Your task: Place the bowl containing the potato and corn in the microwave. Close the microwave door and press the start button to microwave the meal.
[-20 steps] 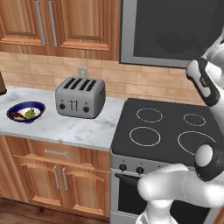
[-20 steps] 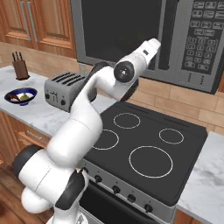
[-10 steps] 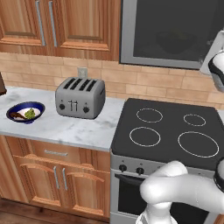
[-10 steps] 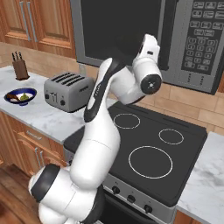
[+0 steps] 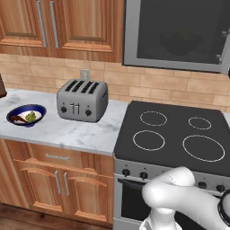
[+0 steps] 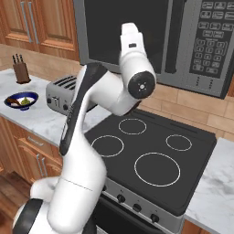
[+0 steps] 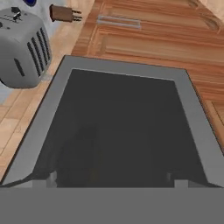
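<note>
The wooden cabinets (image 5: pixel 67 22) line the wall above and below the marble counter (image 5: pixel 67 130). To the counter's right stands the black stove (image 5: pixel 173 121), with 4 white rings on its top.

The microwave (image 6: pixel 205 45) hangs directly above the stove, its keypad on the right. The microwave door (image 5: pixel 179 27) lies flush with the front, apparently closed. Its dark bar handle (image 6: pixel 172 41) stands upright just left of the keypad. A dim round shape (image 5: pixel 179 42) shows faintly behind the glass, and I cannot tell what it is.

In the right base view the white arm (image 6: pixel 91 114) rises from the lower left, bends over the stove and lifts its hand up in front of the door glass.

The grey toaster (image 5: pixel 83 99) with 4 slots sits on the counter just left of the stove. A blue-rimmed bowl (image 5: pixel 26 115) holding small green and brown bits lies well to the toaster's left. A knife block (image 6: pixel 21 72) stands near the wall behind that bowl. A wall socket (image 5: pixel 84 74) sits just above the toaster.

In the hand view the gripper (image 7: pixel 111 179) faces the door's dark window. Its 2 tips are spread far apart, with nothing between them.
</note>
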Robot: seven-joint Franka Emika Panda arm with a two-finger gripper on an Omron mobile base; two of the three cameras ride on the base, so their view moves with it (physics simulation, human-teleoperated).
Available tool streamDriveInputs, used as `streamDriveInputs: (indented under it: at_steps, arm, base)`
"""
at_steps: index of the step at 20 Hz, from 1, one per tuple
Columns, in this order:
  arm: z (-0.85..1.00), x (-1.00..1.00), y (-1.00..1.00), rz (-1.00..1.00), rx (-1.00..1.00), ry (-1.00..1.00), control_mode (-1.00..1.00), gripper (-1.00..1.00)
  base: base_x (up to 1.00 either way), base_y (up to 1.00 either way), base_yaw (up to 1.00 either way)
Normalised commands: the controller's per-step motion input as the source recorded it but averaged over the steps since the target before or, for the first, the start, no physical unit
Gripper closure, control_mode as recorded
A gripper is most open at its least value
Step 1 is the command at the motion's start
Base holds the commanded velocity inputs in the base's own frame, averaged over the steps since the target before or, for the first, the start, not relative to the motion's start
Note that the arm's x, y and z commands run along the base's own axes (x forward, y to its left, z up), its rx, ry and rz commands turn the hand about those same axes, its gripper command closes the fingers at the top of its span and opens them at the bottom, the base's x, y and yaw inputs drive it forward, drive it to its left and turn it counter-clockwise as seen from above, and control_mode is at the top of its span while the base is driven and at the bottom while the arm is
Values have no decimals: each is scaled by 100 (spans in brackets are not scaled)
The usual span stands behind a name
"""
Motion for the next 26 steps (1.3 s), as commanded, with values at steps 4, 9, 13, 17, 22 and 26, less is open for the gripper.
streamDriveInputs:
  at_steps: [4, 9, 13, 17, 22, 26]
  arm:
    - [0, -100, -33, -27, -6, -2, -100, -100]
    - [-1, -80, -76, -19, 0, 0, -100, -100]
    - [-6, -56, -87, -11, 0, 2, -100, -100]
    - [0, -31, -53, -1, 0, 8, -100, -100]
    - [0, -16, -39, -3, 0, 14, -100, -100]
    - [0, -21, -22, 0, 0, 10, -100, -100]
  base:
    - [0, 0, 0]
    - [0, 0, 0]
    - [0, 0, 0]
    - [0, 0, 0]
    - [0, 0, 0]
    - [0, 0, 0]
